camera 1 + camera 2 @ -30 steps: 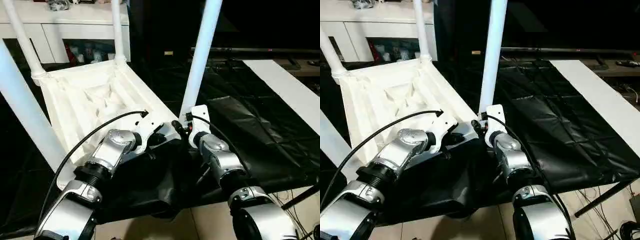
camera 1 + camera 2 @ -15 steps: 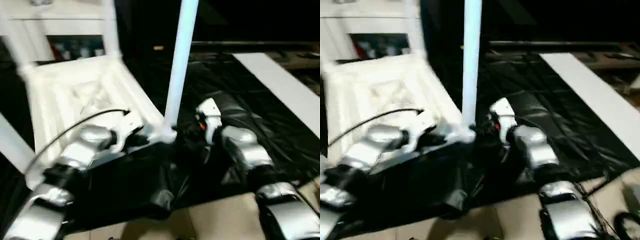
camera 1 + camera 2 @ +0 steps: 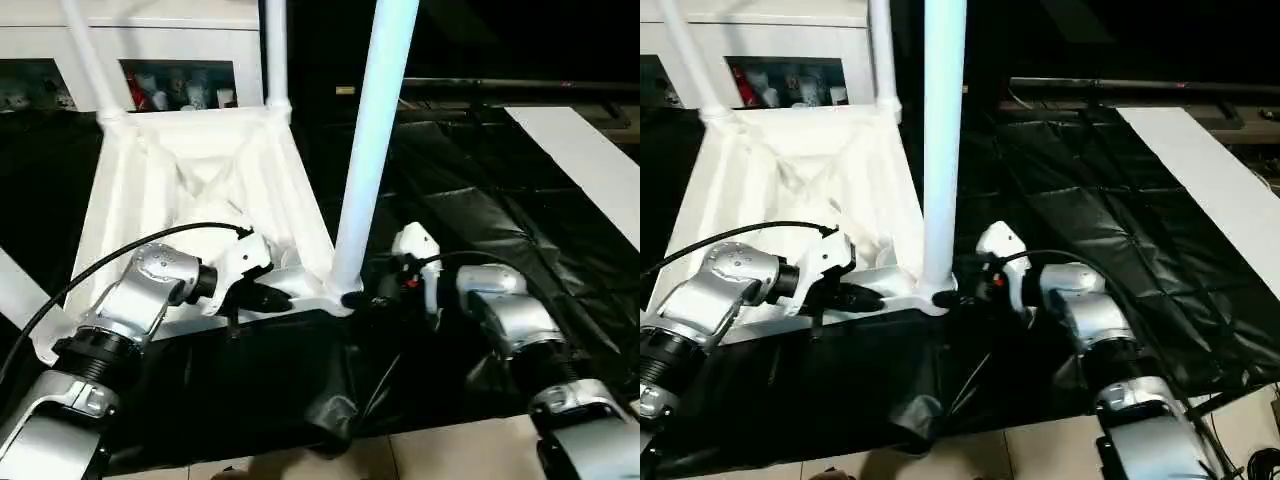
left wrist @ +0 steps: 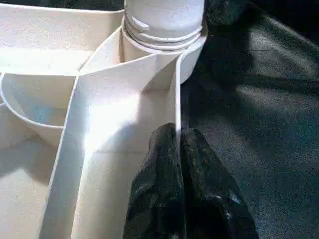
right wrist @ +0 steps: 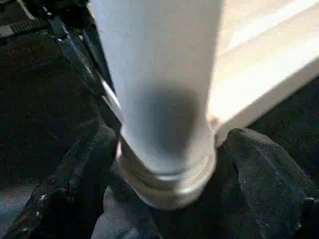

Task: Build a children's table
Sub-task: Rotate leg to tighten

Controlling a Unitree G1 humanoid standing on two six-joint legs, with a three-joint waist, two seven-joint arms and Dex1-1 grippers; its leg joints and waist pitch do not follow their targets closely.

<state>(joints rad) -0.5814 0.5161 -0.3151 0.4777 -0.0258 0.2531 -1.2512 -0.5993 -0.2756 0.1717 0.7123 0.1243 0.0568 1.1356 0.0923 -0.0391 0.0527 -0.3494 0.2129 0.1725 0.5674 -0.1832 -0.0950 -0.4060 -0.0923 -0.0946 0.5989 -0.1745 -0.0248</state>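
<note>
Our left gripper (image 4: pixel 178 137) pinches the upturned tabletop's (image 3: pixel 180 180) rim; our right gripper (image 5: pixel 167 184) straddles the near leg (image 3: pixel 370 140), fingers (image 5: pixel 264 174) spread.

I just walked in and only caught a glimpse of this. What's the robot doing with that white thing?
It is building a children's table. The white tabletop lies upside down on black sheeting, with legs standing up from its corner sockets. The left pincer is shut on the tabletop's edge rib beside the near leg. The right pincer stands open around that leg's base, one finger on each side.
</note>
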